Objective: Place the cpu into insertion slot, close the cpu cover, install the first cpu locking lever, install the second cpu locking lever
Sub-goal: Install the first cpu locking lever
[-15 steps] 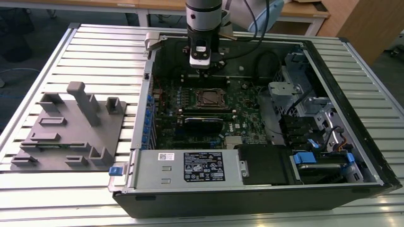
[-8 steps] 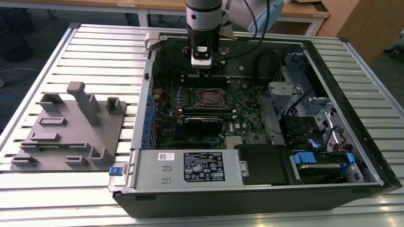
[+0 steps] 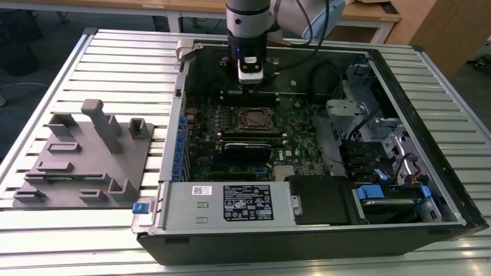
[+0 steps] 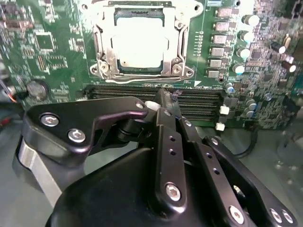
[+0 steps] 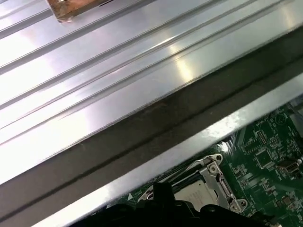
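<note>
While your jaws look pinched shut & empty, treat cpu [image 4: 139,40] as prob. light, thin, fragile: edges only.

Exterior view: high, looking down into the computer case [image 3: 307,244];
Second wrist view: close, facing the insertion slot [image 4: 103,47];
First wrist view: close, oblique; shares that slot

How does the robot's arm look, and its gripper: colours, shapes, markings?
The arm is a silvery-grey round tube with a pale blue joint cap. Near its wrist sits a black and white block with a small blue light. The gripper is black: flat linked bars with silver screw heads and small round holes.
</note>
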Robot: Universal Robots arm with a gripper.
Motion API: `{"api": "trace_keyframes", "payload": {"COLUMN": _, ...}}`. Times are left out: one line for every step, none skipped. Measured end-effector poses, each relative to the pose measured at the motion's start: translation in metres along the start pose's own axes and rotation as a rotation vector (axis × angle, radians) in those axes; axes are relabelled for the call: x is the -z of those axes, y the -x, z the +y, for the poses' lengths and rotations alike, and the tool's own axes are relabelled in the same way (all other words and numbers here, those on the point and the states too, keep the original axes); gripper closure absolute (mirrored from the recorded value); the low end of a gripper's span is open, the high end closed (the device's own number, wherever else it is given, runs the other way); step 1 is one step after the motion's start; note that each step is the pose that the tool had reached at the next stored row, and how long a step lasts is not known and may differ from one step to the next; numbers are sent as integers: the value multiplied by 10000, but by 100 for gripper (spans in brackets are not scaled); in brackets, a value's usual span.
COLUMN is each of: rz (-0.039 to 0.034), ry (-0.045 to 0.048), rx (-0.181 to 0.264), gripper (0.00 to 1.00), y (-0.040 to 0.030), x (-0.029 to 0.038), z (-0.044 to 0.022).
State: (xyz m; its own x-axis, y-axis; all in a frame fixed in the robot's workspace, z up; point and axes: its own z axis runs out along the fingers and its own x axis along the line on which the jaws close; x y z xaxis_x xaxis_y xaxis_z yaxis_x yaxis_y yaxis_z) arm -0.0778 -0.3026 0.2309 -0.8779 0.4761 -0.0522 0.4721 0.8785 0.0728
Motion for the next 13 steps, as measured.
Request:
{"api": "trace_keyframes", "payload": {"rz": 14, "ry": 10, "rx": 192, "gripper": 90, "y": 0, "x": 0, "z": 0}}
{"api": "trace_keyframes", "payload": {"rz": 27, "ry": 19, "rx": 371, "gripper": 90, "y": 0, "x": -1, "z": 0}}
{"api": "trace_keyframes", "payload": {"rz": 40, "ry": 29, "rx": 548, "gripper": 90, "y": 0, "x": -1, "z": 0}}
{"api": "trace_keyframes", "payload": {"rz": 53, "ry": 39, "rx": 727, "gripper": 90, "y": 0, "x": -2, "z": 0}}
{"api": "trace_keyframes", "payload": {"rz": 65, "ry": 47, "rx": 899, "gripper": 90, "y": 0, "x": -2, "z": 0}}
{"api": "trace_keyframes", "payload": {"rz": 79, "ry": 57, "rx": 1083, "gripper": 90, "y": 0, "x": -3, "z": 0}}
{"api": "trace_keyframes", "payload": {"rz": 92, "ry": 65, "rx": 1252, "gripper": 90, "y": 0, "x": -3, "z": 0}}
{"api": "trace_keyframes", "payload": {"rz": 103, "ry": 74, "rx": 1417, "gripper": 90, "y": 0, "x": -4, "z": 0}}
{"api": "trace_keyframes", "payload": {"rz": 115, "ry": 83, "rx": 1579, "gripper": 90, "y": 0, "x": -5, "z": 0}}
{"api": "trace_keyframes", "payload": {"rz": 128, "ry": 91, "rx": 1752, "gripper": 90, "y": 0, "x": -5, "z": 0}}
{"api": "trace_keyframes", "payload": {"rz": 140, "ry": 100, "rx": 1923, "gripper": 90, "y": 0, "x": -6, "z": 0}}
{"api": "trace_keyframes", "payload": {"rz": 152, "ry": 109, "rx": 2090, "gripper": 90, "y": 0, "x": -7, "z": -1}}
{"api": "trace_keyframes", "payload": {"rz": 166, "ry": 120, "rx": 2276, "gripper": 90, "y": 0, "x": -8, "z": 0}}
